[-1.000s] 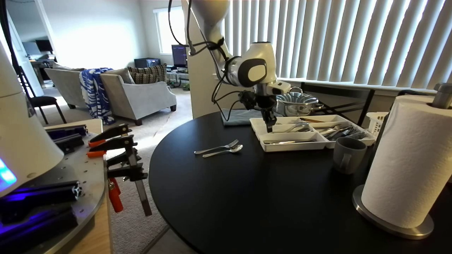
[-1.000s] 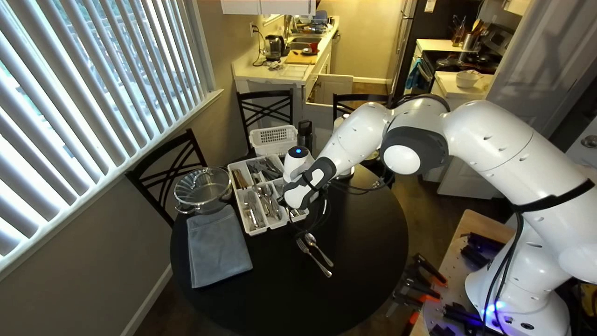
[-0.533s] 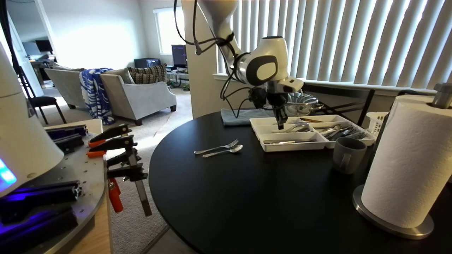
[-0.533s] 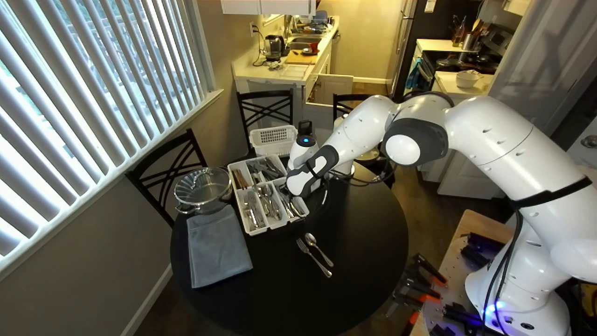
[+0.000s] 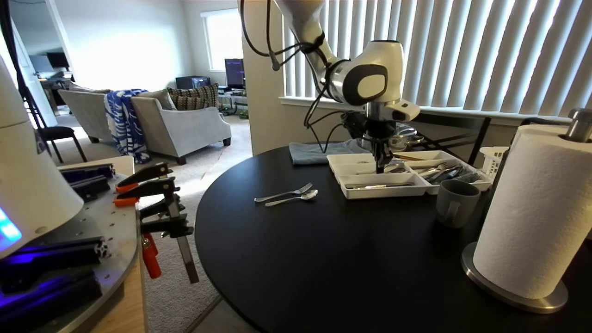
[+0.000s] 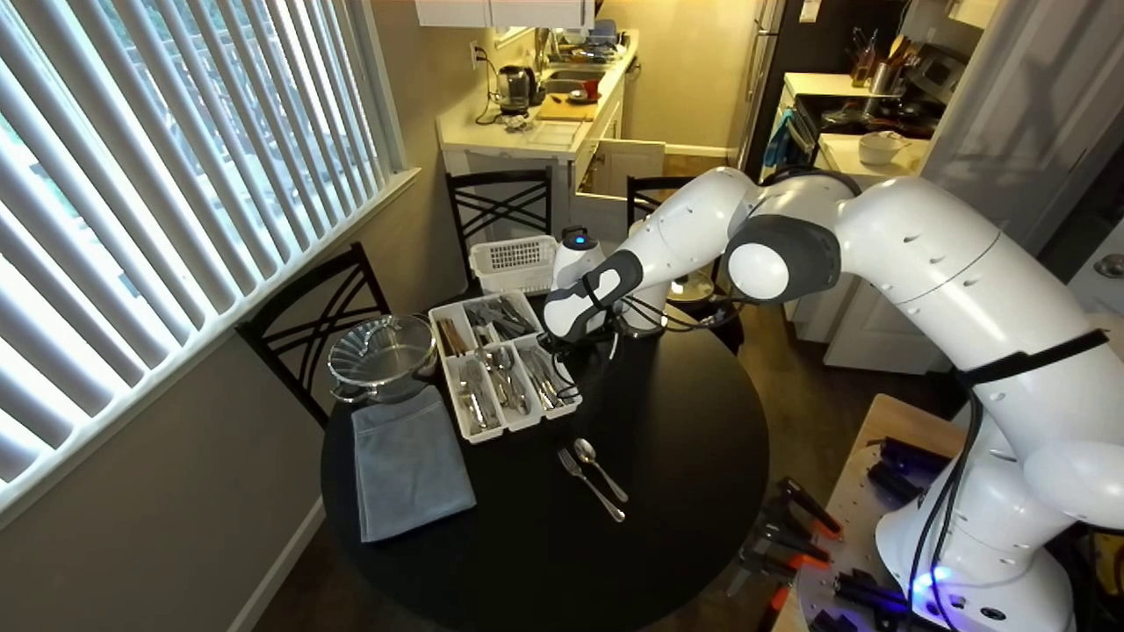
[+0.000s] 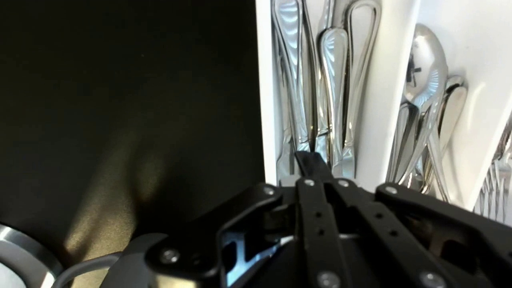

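Observation:
My gripper (image 5: 380, 170) is shut with nothing between its fingers. It points down at a white cutlery tray (image 5: 387, 193) on the round black table. In the wrist view the fingertips (image 7: 314, 162) appear over the tray's outer compartment, which holds silver knives (image 7: 334, 60) with their handles pointing away. Whether they touch the cutlery I cannot tell. A spoon (image 7: 430, 64) lies in the neighbouring compartment, and forks (image 7: 498, 188) show farther right. Outside the tray, a fork (image 6: 590, 485) and a spoon (image 6: 587, 451) lie side by side on the table.
A grey mug (image 5: 457, 203) and a paper towel roll (image 5: 532, 212) stand near the tray. A glass-lidded pot (image 6: 384, 355) and a folded grey cloth (image 6: 413, 470) are on its window side. A white basket (image 6: 516, 263) sits beyond the tray. Cables hang off the wrist.
My gripper has travelled along the tray, rightward in an exterior view, staying shut and rising slightly overall. The fork and spoon on the table have not moved.

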